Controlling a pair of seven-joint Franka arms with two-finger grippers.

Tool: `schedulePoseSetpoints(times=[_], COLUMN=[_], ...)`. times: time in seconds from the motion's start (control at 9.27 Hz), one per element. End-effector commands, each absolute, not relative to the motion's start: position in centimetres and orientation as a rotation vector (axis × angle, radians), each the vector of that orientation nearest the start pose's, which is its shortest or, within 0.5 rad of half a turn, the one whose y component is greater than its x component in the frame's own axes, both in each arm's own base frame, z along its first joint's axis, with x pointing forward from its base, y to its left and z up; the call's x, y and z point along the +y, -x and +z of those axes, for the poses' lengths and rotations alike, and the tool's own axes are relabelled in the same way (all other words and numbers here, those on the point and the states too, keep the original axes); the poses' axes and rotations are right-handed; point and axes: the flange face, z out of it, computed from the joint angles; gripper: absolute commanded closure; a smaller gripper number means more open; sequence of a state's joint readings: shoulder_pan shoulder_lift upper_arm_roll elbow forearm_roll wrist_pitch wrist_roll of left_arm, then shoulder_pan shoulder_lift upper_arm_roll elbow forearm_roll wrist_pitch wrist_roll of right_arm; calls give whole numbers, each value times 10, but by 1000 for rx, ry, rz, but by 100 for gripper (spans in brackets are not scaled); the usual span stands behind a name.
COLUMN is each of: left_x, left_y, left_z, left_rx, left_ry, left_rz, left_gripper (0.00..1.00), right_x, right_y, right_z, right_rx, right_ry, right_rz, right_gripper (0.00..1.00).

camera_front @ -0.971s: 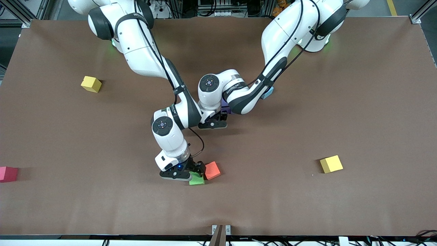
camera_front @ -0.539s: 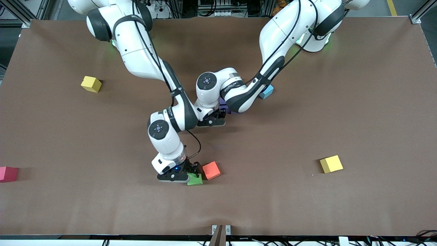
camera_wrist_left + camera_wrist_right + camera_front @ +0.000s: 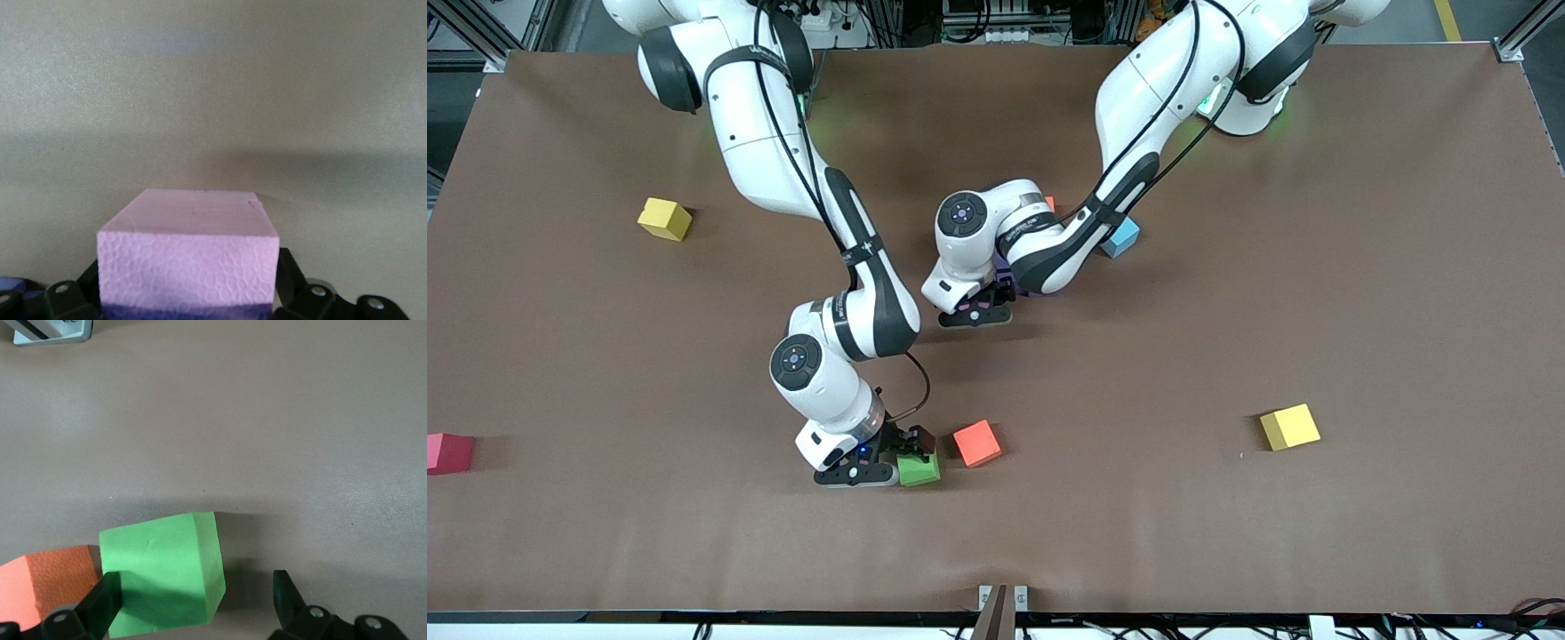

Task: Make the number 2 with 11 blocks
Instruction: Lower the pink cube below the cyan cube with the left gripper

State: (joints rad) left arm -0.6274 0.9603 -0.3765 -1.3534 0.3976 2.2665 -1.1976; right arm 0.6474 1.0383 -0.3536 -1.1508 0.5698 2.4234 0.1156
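The blocks look like light, stiff foam cubes with a dimpled, matte skin, so they should grip well and not slip; the sensible hold is square across two opposite flat faces, low enough to avoid tipping.

The right gripper (image 3: 896,455) sits low at the green block (image 3: 163,573), jaws wide, the block between its fingers (image 3: 100,603) but skewed to them and not clamped. An orange-red block (image 3: 977,443) lies just beside it.

The left gripper (image 3: 980,307) is down at mid-table, jaws spread, a pink block (image 3: 188,257) standing between them, seemingly beside or on a purple one, though that is hard to tell.

A blue block (image 3: 1121,236) lies by the left arm. Two yellow blocks (image 3: 664,218) (image 3: 1289,426) and a red-pink block (image 3: 448,452) lie well apart. No container is on the table (image 3: 1360,267).
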Motion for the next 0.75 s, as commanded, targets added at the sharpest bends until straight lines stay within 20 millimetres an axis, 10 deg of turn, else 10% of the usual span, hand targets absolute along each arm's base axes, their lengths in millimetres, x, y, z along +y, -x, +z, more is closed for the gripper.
schedulePoseSetpoints(times=[0.0,0.65], left_x=[-580,-564], left_y=[-459,-474], left_z=[184,206], left_rx=[-183,-205], left_ry=[3174,3127], left_rz=[-29,-29], left_gripper=[0,0], right_x=[318,321], right_y=[-727,-728], right_z=[209,213], right_rx=[-38,-50], right_ry=[2901,2905], right_rz=[-369,-388], right_gripper=[0,9])
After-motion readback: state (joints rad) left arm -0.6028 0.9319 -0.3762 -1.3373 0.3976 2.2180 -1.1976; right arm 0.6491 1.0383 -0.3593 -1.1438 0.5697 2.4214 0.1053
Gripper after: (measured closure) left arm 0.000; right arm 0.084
